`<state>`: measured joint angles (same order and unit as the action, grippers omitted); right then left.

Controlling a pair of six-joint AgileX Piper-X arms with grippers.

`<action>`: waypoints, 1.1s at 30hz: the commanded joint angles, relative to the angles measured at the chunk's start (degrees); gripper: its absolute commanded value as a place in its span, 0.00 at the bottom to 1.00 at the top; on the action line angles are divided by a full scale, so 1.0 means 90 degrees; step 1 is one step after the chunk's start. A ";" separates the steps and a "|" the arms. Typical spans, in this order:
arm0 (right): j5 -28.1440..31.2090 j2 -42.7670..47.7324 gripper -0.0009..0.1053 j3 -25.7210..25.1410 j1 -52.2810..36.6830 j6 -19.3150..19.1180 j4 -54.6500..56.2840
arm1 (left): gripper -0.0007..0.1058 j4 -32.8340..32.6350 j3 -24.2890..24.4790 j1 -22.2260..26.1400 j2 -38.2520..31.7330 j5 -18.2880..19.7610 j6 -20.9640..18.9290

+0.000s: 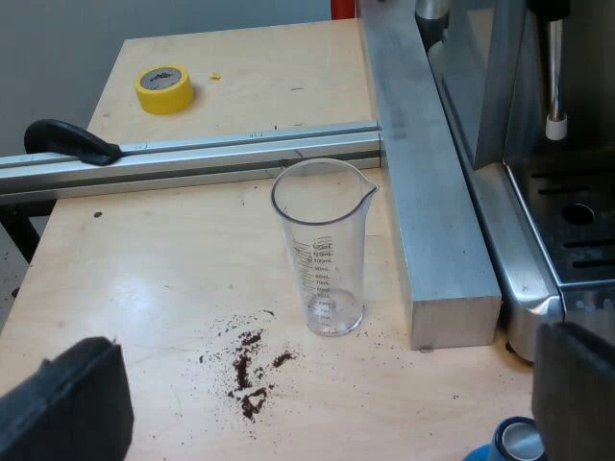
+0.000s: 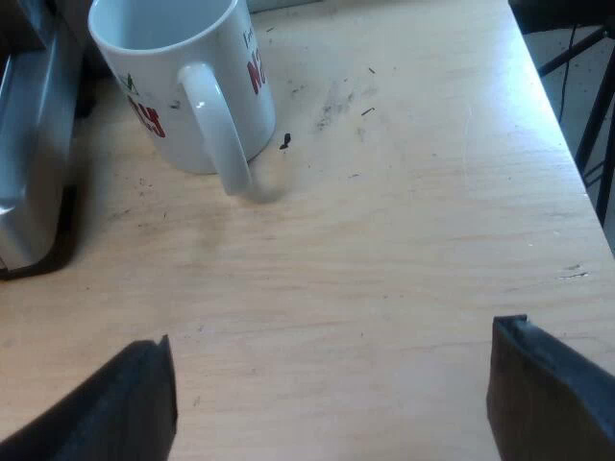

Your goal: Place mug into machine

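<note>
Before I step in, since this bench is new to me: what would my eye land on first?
A white mug with red lettering stands upright on the wooden table beside the espresso machine, its handle turned toward the open right claw. In the left wrist view, a clear measuring glass stands next to a scatter of coffee grounds, with a yellow tape roll farther off.

White mug (image 2: pixel 183 82) with red lettering stands upright beside the espresso machine (image 2: pixel 24 163)

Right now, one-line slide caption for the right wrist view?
Open right gripper hovers over wooden table, white mug upright beside the machine.
</note>
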<state>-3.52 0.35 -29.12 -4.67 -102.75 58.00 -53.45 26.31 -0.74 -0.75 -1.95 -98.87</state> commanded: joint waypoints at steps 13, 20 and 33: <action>-0.0017 -0.0018 0.66 -0.0801 -0.0020 -0.0032 0.0238 | 0.80 0.0167 0.0539 -0.0704 -0.0608 0.0874 -0.0275; -0.0193 -0.0739 0.66 -0.1573 0.0604 -0.0363 0.0490 | 0.80 0.0570 0.0953 -0.2073 0.0070 0.2093 -0.0275; -0.0216 -0.1105 0.66 -0.1498 0.1141 -0.0513 0.0261 | 0.80 0.1788 -0.0159 -0.3755 0.0505 0.3058 0.0119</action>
<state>-4.91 -9.58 -43.29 5.49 -106.73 61.15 -39.67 26.20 -33.86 3.61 25.09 -98.15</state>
